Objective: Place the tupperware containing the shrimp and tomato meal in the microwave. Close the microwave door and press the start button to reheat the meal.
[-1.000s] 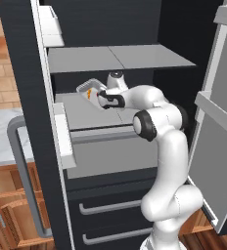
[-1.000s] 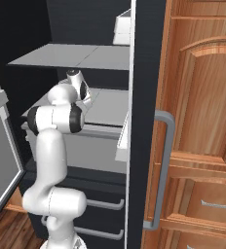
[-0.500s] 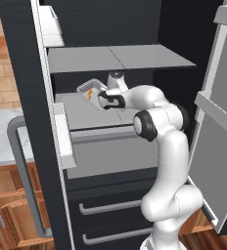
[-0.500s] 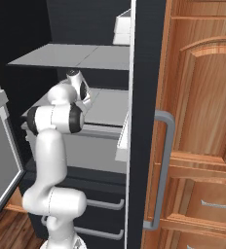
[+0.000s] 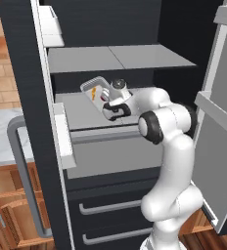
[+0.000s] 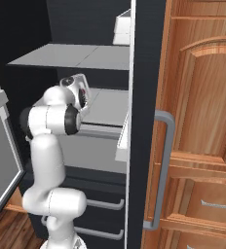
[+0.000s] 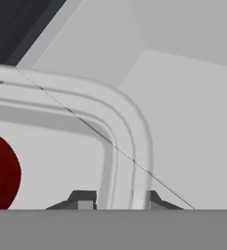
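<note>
On the grey fridge shelf (image 5: 86, 110), the end effector (image 7: 114, 201) is clamped on the tupperware (image 5: 94, 89) rim's near right corner.

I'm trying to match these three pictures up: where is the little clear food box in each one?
Left base view: the tupperware is upper centre-left, at the arm's tip.
Right base view: upper left, seen nearly edge-on beside the arm's white wrist.
Hand view: its rounded rim corner curves through the middle.
Shared landmark: the grey shelf beneath it.
</note>
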Motion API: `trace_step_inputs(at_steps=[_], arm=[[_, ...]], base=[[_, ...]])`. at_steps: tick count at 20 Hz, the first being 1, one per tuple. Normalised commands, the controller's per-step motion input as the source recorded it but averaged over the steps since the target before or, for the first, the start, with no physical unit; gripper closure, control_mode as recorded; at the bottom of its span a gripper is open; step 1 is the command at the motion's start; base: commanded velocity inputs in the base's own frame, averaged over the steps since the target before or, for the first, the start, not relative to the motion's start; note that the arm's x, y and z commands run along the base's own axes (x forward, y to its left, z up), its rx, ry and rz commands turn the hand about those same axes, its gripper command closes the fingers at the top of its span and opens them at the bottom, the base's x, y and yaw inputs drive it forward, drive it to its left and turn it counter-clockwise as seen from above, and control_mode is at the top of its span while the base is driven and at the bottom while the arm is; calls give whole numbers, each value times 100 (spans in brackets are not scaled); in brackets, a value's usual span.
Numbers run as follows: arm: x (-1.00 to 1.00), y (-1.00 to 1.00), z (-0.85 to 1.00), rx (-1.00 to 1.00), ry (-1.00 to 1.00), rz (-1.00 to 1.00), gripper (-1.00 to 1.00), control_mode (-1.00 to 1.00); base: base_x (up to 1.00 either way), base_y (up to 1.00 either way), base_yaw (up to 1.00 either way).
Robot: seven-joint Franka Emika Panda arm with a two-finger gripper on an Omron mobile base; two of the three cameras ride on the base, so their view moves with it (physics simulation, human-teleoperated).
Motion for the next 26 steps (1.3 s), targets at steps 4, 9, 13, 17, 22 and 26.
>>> trace_step_inputs(at_steps=[4,9,13,17,22,26], arm=[[-63,0,10,0,-6,-3,100,-100],[-74,-6,36,2,0,-2,100,-100],[-91,-16,53,6,0,-1,100,-100],[-99,-35,57,10,0,0,100,-100],[-100,-58,32,11,1,0,100,-100],[-100,-70,38,12,2,0,100,-100]], base=[[0,0,0],[0,0,0],[0,0,0],[0,0,0],[0,0,0],[0,0,0]])
